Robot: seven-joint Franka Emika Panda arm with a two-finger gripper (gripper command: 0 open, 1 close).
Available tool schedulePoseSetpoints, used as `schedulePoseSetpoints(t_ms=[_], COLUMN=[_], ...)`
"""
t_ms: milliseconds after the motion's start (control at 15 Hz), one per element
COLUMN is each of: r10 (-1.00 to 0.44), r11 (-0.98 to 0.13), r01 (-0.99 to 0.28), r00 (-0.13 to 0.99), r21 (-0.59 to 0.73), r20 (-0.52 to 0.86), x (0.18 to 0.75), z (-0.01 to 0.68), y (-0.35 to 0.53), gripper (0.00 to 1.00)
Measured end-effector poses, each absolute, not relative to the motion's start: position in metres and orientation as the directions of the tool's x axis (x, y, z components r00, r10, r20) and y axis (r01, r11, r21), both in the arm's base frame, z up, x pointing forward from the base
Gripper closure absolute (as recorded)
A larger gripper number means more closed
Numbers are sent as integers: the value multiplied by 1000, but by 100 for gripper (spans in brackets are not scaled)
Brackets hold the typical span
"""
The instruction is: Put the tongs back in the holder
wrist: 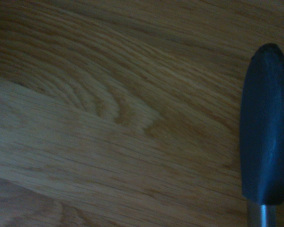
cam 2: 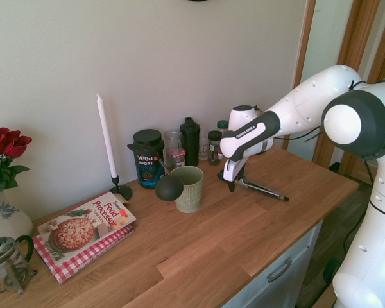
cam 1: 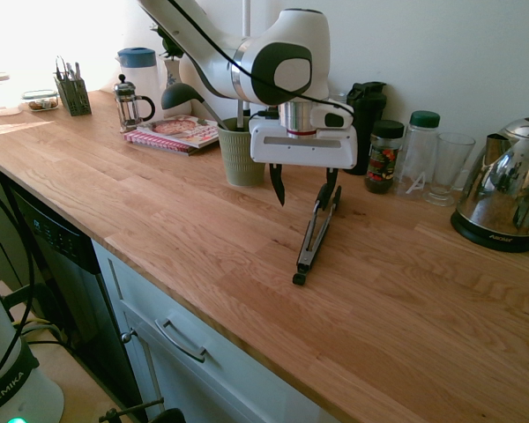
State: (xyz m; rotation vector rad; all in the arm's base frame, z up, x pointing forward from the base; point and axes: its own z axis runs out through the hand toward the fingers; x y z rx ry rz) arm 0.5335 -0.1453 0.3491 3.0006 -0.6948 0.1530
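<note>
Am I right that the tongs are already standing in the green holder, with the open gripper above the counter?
Not quite. In the first exterior view the tongs lie flat on the counter, beside the green holder, not in it. The gripper is indeed open.

One tongs (cam 1: 316, 233) lies on one wooden counter (cam 1: 203, 220). One green holder (cam 1: 241, 154) with one black ladle (cam 1: 182, 95) in it. One cookbook (cam 1: 178, 132), one French press (cam 1: 130, 103), one candle (cam 2: 106, 136), one kettle (cam 1: 507, 198), one drinking glass (cam 1: 448, 167), one black tub (cam 2: 148, 158), one cutlery caddy (cam 1: 72, 93), one vase of roses (cam 2: 3, 192). One robot gripper (cam 1: 304, 185).
</note>
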Motion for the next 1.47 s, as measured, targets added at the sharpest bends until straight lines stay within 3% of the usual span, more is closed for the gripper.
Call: schedulePoseSetpoints(t_ms=[1467], r10=[-468], r11=[-881], r01=[-472], r00=[879], r21=[25], r20=[96], x=[538], z=[338], y=[-157], gripper=[100])
